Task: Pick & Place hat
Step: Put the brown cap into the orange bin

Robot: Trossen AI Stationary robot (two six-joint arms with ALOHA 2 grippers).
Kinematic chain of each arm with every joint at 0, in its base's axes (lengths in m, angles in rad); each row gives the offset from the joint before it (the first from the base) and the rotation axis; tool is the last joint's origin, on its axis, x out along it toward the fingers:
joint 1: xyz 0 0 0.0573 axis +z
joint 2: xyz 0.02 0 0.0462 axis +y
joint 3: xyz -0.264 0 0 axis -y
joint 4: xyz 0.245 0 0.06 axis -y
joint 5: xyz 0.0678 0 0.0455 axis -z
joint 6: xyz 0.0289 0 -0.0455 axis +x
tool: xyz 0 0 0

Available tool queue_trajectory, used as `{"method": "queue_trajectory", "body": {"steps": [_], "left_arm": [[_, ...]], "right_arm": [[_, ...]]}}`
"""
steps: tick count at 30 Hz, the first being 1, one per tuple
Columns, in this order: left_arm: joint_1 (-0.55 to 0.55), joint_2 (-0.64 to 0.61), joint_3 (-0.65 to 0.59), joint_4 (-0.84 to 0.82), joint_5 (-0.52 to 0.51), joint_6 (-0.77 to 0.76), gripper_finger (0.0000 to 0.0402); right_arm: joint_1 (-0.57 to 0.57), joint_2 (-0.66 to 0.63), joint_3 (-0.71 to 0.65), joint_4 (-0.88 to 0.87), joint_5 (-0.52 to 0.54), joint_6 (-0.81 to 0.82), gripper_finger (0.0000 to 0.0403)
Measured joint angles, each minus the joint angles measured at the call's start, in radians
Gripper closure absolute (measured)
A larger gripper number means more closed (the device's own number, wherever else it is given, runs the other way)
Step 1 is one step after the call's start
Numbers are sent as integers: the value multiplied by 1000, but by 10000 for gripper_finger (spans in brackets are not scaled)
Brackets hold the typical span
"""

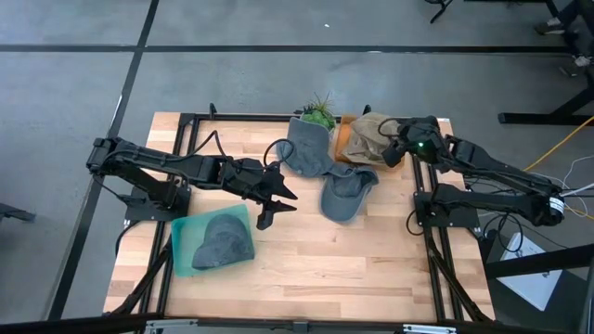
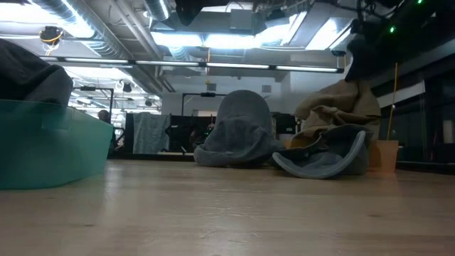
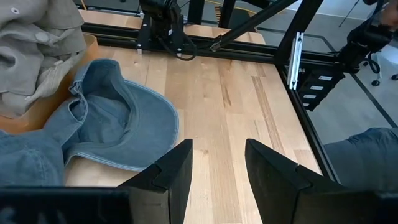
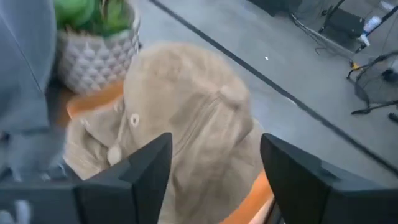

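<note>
A tan hat (image 1: 368, 135) lies heaped on an orange tray (image 1: 342, 139) at the table's far right. My right gripper (image 4: 214, 180) is open, a finger on either side of the hat's crown (image 4: 193, 106). Two blue-grey hats lie on the wood: one (image 1: 309, 148) leans against the tray, and a cap (image 1: 347, 192) lies brim-down nearer the middle. My left gripper (image 3: 217, 171) hovers open above bare wood, just left of that cap (image 3: 118, 127). Another grey hat (image 1: 223, 241) rests inside a teal bin (image 1: 183, 243). My right gripper stands with its fingers (image 4: 146, 171) spread on either side of the tan hat's crown (image 4: 205, 143), slanting down from the table's right. Whether they touch the cloth, I cannot tell. The hat lies slumped on the tray.
A potted plant (image 1: 320, 112) stands at the far edge beside the tray. The teal bin (image 2: 50, 142) sits near the left front. Bare wood (image 1: 353, 269) stretches across the near right part. Black frame rails (image 3: 292, 62) border the table.
</note>
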Motion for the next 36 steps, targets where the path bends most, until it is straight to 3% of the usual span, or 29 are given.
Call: {"method": "queue_trajectory", "body": {"steps": [5, 11, 26, 32, 36], "left_arm": [[0, 0, 0, 0, 0, 0, 258], [0, 0, 0, 0, 0, 26, 258], [0, 0, 0, 0, -52, 53, 258], [0, 0, 0, 12, -53, 53, 258], [0, 6, 0, 53, -69, 55, 258]], "right_arm": [[0, -17, 101, -159, -36, 177, 147], [0, -18, 146, -371, -155, 358, 146], [0, 84, 145, -385, -162, 360, 150], [0, 156, 145, -383, -106, 318, 185], [0, 188, 145, -383, -67, 292, 235]]}}
